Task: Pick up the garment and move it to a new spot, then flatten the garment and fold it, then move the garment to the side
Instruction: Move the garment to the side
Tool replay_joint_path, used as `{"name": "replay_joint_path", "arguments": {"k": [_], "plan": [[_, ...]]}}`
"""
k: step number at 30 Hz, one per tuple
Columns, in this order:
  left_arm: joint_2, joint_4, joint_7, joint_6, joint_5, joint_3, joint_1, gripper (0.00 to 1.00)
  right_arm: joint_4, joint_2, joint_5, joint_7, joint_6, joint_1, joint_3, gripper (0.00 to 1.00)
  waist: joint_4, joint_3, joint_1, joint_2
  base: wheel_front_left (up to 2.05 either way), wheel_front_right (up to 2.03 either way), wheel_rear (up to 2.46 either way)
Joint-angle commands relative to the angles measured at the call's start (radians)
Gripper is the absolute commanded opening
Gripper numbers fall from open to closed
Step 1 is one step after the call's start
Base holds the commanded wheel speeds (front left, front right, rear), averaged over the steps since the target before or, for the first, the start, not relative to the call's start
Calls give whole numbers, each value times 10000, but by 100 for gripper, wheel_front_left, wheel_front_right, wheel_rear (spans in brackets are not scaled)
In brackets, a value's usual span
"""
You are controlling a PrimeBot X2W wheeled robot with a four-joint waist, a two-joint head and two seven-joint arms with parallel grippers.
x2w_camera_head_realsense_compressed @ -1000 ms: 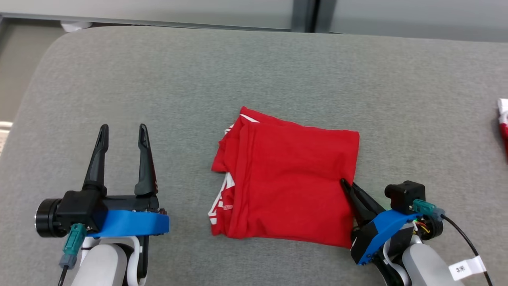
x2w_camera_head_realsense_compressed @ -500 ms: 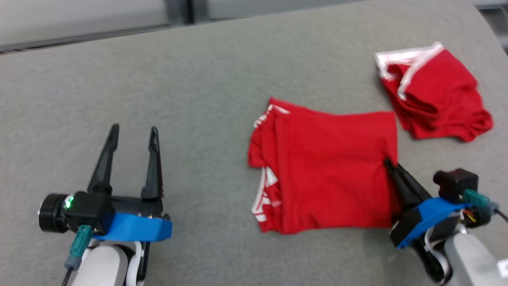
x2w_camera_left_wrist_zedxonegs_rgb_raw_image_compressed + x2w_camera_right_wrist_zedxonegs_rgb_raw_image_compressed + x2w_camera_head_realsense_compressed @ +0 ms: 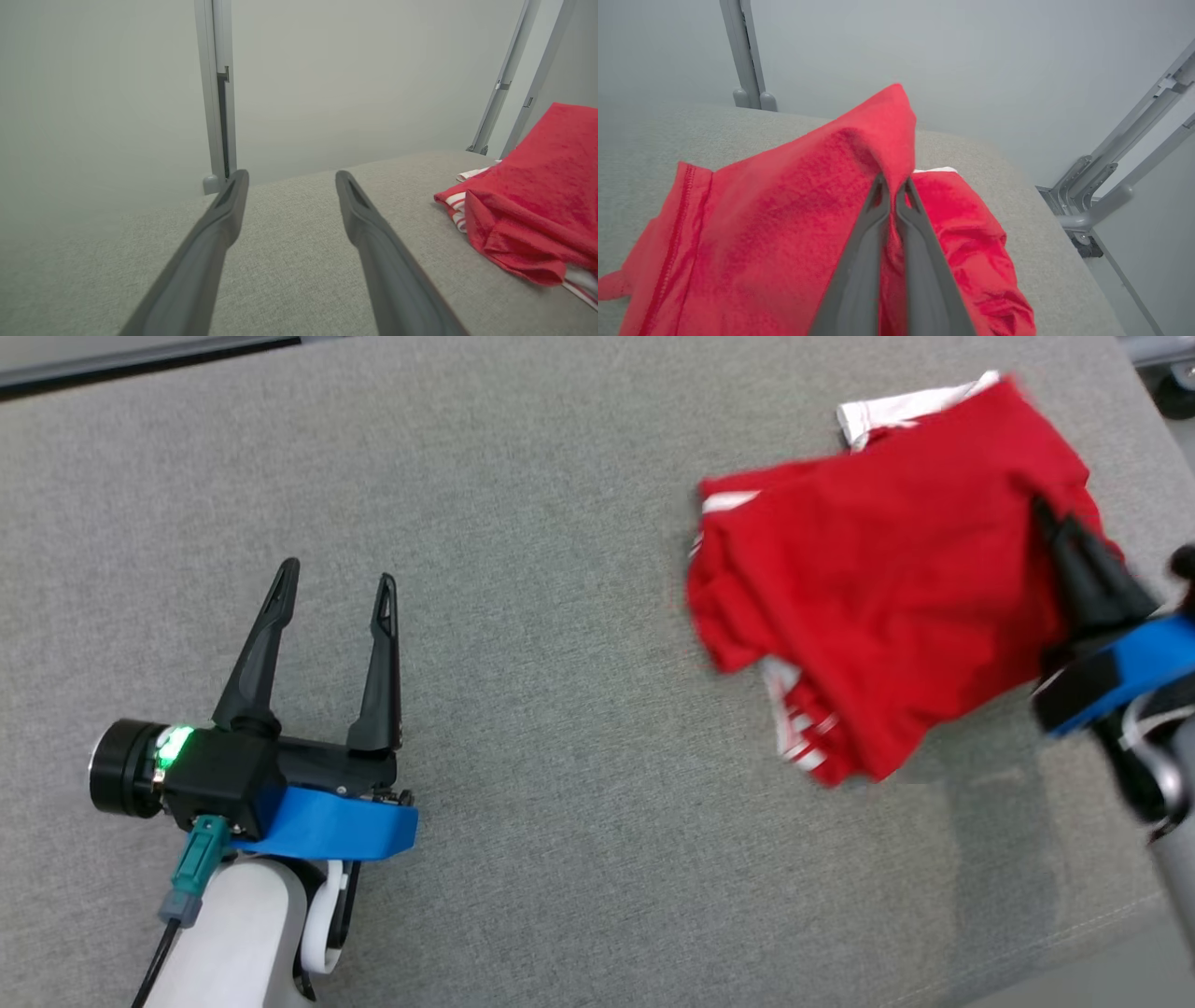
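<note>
The right gripper (image 3: 1046,518) is pinched tight on a fold of the red garment (image 3: 868,579), at the garment's right side. The cloth rises to a peak at the fingertips in the right wrist view, gripper (image 3: 893,182), garment (image 3: 784,224). It is at the far right of the grey surface (image 3: 560,709), close to the right edge, with the far right corner just beyond it.

The left gripper (image 3: 336,574) is at the near left with its fingers spread wide and nothing between them, well apart from the garment. Between them is a broad stretch of bare surface.

A second red piece (image 3: 971,219) lies just right of the right gripper, partly under the held cloth. In the head view I cannot tell which piece the white trim at the far side belongs to. The garment's near left part is blurred there. The right arm is cut off at the frame's right edge.
</note>
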Motion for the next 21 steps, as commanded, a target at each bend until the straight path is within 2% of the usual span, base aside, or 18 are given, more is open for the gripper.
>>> {"name": "replay_joint_path", "arguments": {"k": [1,4,5,9,19,21], "plan": [[47,-43,39,-46,82,-80,-298,100,37,-452,-81,-2,-3,-491,-296,0,132,281,-1,-2,0,0,0],[32,-65,49,-87,128,-161,-460,100,203,-769,-159,99,-3,-733,-655,0,184,464,-1,-2,0,0,0],[21,-69,62,-126,151,-242,-624,100,429,-1031,-288,181,-3,-912,-1094,0,237,653,-1,-2,0,0,0],[51,-26,44,-189,218,-345,-866,100,782,-1232,-554,135,-3,-1166,-1724,0,289,918,-1,-2,0,0,0],[156,1,-5,-312,467,-572,-1543,100,1854,-1008,-1171,256,-3,-1658,-2891,0,375,1496,-1,-2,0,0,0],[133,15,-28,-326,492,-640,-1636,100,2136,-891,-1395,405,-3,-1723,-3133,11,410,1545,-1,-2,0,0,0]]}}
